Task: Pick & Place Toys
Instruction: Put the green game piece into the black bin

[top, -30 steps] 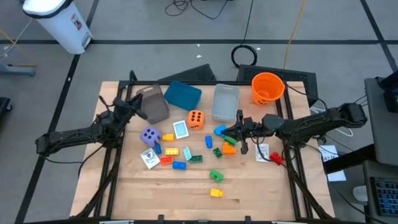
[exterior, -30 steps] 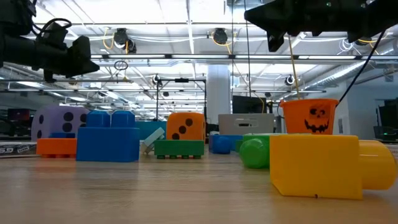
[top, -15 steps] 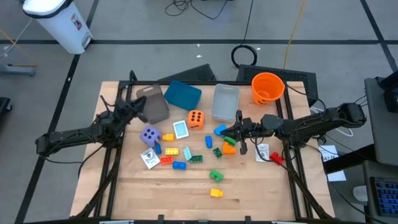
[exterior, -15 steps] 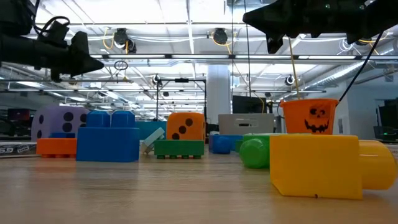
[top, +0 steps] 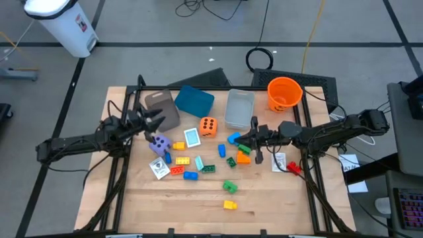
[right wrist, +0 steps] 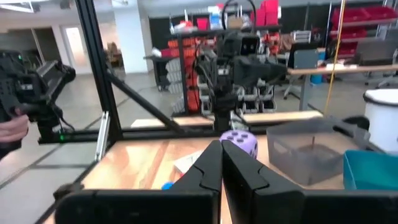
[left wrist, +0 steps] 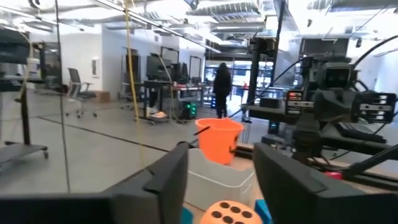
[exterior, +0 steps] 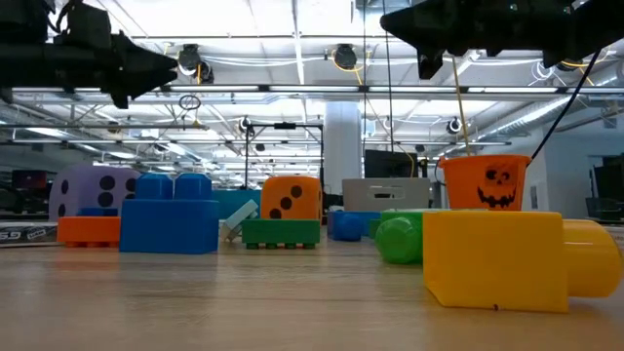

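- Two grippers hang above the toys: my left gripper [top: 153, 121], fingers parted and empty, hovers just at eleven o'clock of the purple die [top: 158, 143].
- My right gripper [top: 254, 140] is closed, empty.
- Next, I judge: lower onto the die.
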